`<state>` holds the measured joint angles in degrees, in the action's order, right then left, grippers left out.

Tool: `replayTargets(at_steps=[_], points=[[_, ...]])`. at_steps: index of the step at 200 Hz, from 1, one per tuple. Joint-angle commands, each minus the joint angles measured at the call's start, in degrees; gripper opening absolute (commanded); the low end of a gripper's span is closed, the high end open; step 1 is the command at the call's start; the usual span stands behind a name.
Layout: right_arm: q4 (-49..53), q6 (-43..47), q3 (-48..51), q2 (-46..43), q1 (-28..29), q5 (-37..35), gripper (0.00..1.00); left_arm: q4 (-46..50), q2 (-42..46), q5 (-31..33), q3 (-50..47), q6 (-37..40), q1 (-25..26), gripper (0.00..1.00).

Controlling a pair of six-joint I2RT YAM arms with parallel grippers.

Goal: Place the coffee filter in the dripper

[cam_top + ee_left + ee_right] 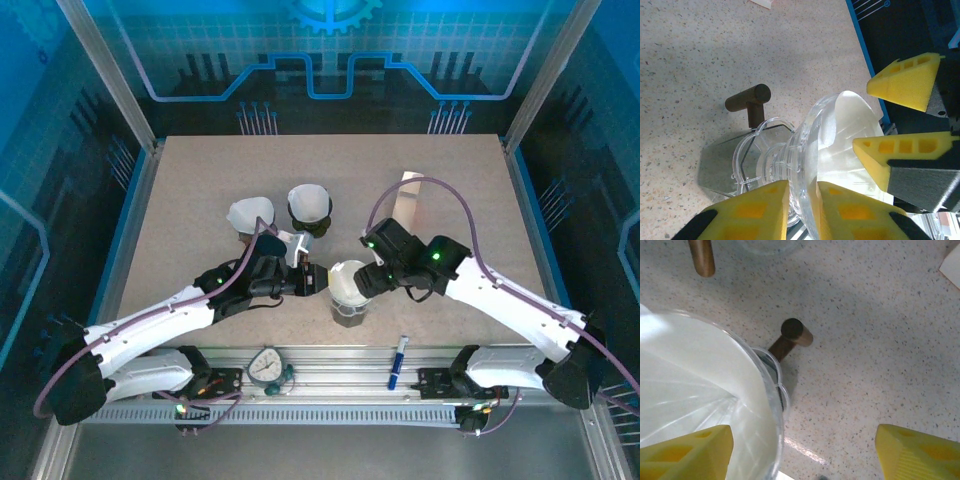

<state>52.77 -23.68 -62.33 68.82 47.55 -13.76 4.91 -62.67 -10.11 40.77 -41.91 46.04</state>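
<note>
A clear glass dripper (pixel 348 283) with a brown handle (pixel 750 100) stands at the front middle of the table. A white paper coffee filter (pixel 850 130) lies inside its cone. My left gripper (pixel 802 187) is shut on the dripper's rim (pixel 807 150), one yellow finger outside the wall and one inside. My right gripper (pixel 368 280) hovers at the dripper's right side and is open. In the right wrist view one of its fingers (pixel 690 450) hangs over the filter (pixel 685 375) and the other (pixel 920 455) over bare table. The gap between them holds nothing.
A second dripper (pixel 310 205) holding a white filter stands behind, with a stack of white filters (pixel 250 213) to its left. A blue-tipped pen (pixel 398 362) and a round dial (pixel 266 366) lie on the front rail. Bare table stretches to the right and the back.
</note>
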Motion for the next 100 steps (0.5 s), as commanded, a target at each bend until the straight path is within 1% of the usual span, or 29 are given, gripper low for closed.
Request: replayTargets(at_steps=[1,30,56,69,100], points=[[1.3,-1.7,1.2,-0.9,-0.4,-1.5,0.74,1.6,0.7,1.1,-0.6,-0.2,0.5,0.24],[0.1,-0.5,0.8,-0.3,-0.4,-0.3,0.74,1.6,0.6,0.9,-0.6,-0.4,0.5,0.26],[-4.4,3.5,-0.4,-0.4,-0.4,1.9,0.78,1.3,0.4,0.8,-0.6,-0.5,0.5,0.26],[-6.1,5.6,-1.6,1.2,-0.4,2.9,0.8,1.3,0.4,0.8,-0.6,-0.6,0.5,0.26],[-9.2,6.9,-3.8,5.4,-0.4,2.8,0.81,1.7,0.7,0.9,-0.5,-0.5,0.5,0.27]])
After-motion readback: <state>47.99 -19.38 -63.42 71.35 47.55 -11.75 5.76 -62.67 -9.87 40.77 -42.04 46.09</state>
